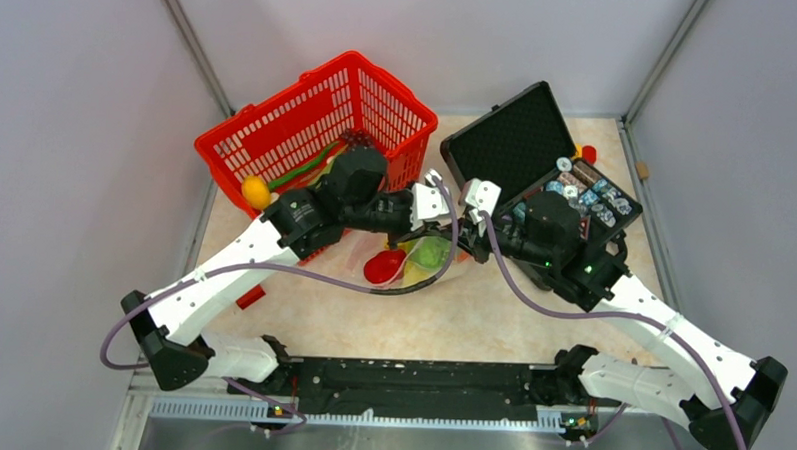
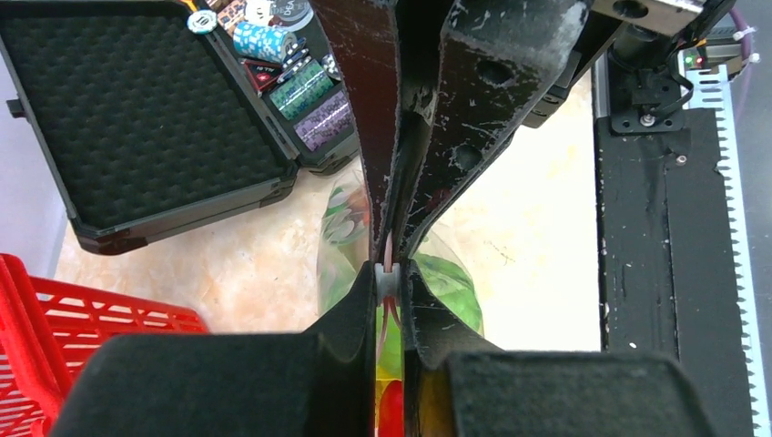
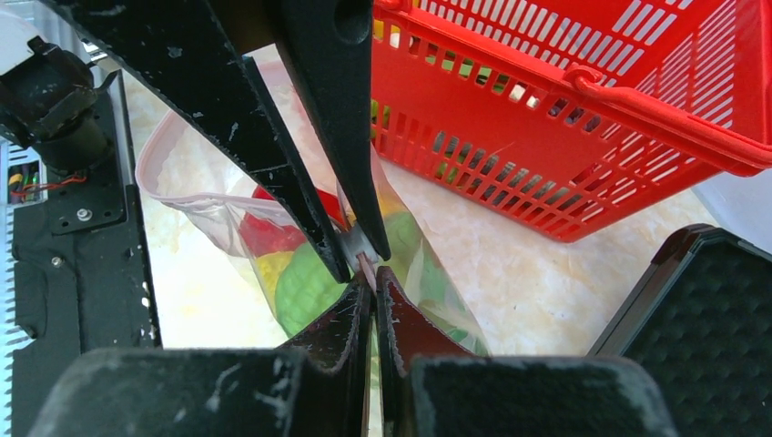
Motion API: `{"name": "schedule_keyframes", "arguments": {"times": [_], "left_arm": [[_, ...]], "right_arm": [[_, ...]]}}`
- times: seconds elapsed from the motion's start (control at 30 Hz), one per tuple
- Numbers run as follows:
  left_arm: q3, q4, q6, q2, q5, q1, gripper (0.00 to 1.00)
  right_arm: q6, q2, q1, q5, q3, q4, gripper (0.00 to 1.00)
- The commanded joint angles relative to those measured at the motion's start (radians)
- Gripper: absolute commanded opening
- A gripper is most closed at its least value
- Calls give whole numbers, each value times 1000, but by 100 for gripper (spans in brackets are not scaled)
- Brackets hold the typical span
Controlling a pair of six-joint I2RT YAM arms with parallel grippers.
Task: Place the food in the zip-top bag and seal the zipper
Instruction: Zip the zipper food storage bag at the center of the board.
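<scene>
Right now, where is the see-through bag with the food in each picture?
Top external: crinkly clear plastic bag, mid-picture.
Left wrist: middle, slightly low.
Right wrist: left of middle.
Shared landmark: red mesh basket, upper left from above, lower left in left wrist, upper right in right wrist.

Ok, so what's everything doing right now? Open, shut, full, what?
zip-top bag: lying on the table, toy food inside.
zipper: pinched by both grippers, doesn't look sealed all the way.
left gripper: shut on the zipper.
right gripper: shut on the zipper.
red basket: upright, green pods inside.
black case: lid open, poker chips inside.
</scene>
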Motion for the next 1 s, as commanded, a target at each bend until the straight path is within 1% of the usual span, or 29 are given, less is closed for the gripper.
{"name": "schedule_keyframes", "arguments": {"times": [0.0,0.33,0.43,0.6,0.63,0.73,0.8,0.87,0.97], "left_arm": [[16,-68,33,-39,-91,5,0],[-14,-114,42,-71,-132,6,0],[-34,-83,23,-93,-129,6,0],[-47,-2,-23,-107,-50,7,0],[-38,-5,-30,-97,-33,5,0],[-9,-21,-42,-67,-16,5,0],[1,-29,-44,-58,-8,6,0],[6,-29,-44,-55,0,5,0],[10,-27,-47,-57,8,6,0]], "right_arm": [[7,-24,-6,-27,13,70,0],[11,-23,-7,-21,3,79,0],[14,-25,-6,-27,-5,90,0],[-5,-28,-6,-117,-38,146,0],[-14,-26,-6,-133,-41,148,2],[-28,-20,-6,-146,-46,146,30],[-47,-18,-7,-150,-51,143,41],[-68,-17,-7,-159,-57,146,44],[-90,-5,-7,-156,-57,144,44]]}}
